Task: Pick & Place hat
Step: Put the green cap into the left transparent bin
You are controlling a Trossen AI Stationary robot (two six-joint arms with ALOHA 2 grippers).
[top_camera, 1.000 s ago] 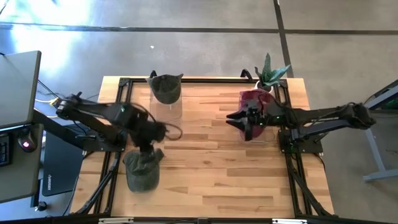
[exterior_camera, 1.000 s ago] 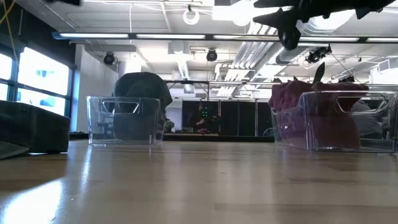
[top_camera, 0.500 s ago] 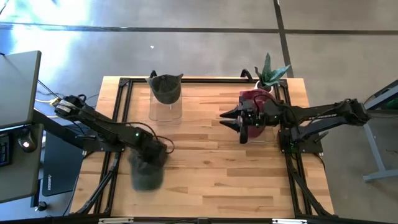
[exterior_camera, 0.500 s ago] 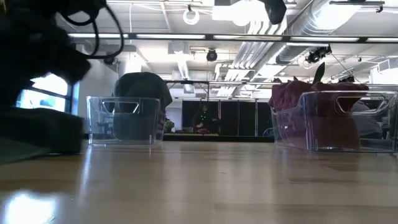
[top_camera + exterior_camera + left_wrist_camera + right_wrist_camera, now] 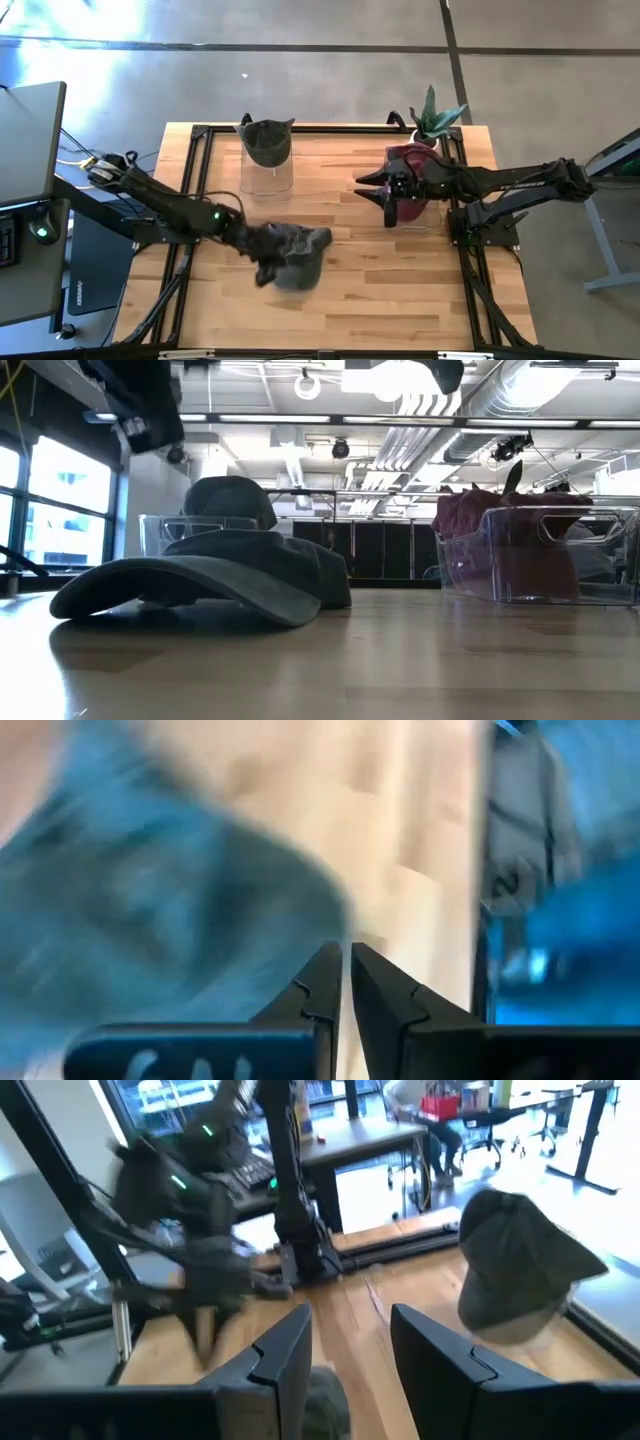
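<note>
The left wrist view is motion-blurred; the grey hat (image 5: 170, 910) there is a smear.

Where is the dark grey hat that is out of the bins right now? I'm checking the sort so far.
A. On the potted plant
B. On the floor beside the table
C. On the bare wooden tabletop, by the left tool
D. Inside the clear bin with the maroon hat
C: the grey hat lies on the wooden table by the left tool, apart from both bins.
</note>
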